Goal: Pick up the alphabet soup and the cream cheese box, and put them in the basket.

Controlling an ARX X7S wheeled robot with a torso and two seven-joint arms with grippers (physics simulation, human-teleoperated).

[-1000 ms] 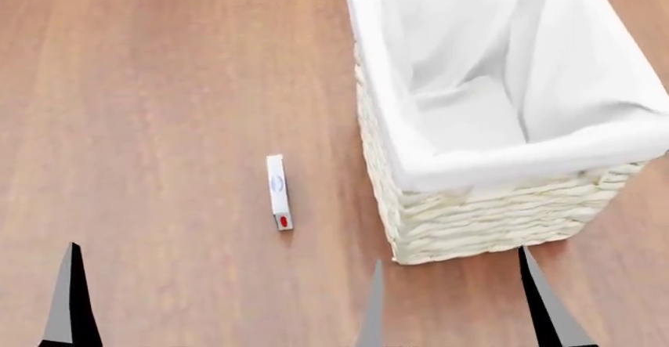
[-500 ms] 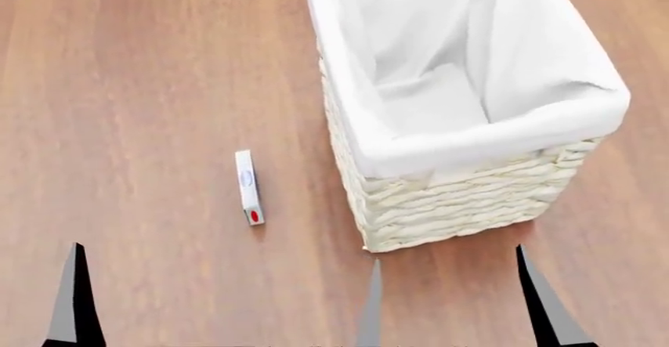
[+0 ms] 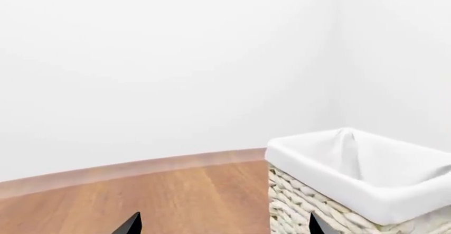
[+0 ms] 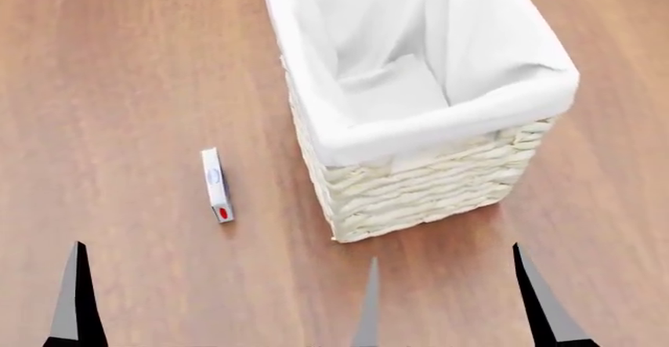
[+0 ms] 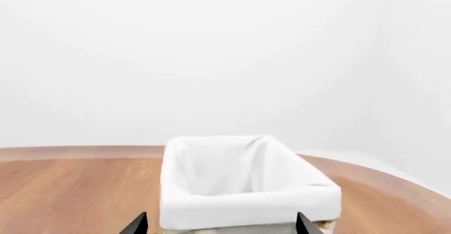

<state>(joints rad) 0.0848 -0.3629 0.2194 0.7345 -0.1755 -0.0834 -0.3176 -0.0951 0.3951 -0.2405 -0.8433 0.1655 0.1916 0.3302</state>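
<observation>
The cream cheese box (image 4: 216, 184), a thin white carton with a blue oval and a red patch, lies flat on the wooden floor, left of the basket (image 4: 418, 190). The basket is tall wicker with white lining and looks empty. It also shows in the left wrist view (image 3: 352, 186) and the right wrist view (image 5: 246, 205). My right gripper (image 4: 450, 316) is open and empty, just in front of the basket. My left gripper (image 3: 224, 228) is open and empty; in the head view only one of its fingers (image 4: 75, 300) shows, nearer me than the box. The alphabet soup is out of view.
Wooden floor (image 4: 125, 88) lies all around the box and basket. White walls (image 3: 176, 59) with a wooden skirting rise behind the basket in both wrist views.
The basket and the cream cheese box have slid left and slightly up in the head view, so the view has shifted right. Both grippers keep their places in the frame and stay open.
</observation>
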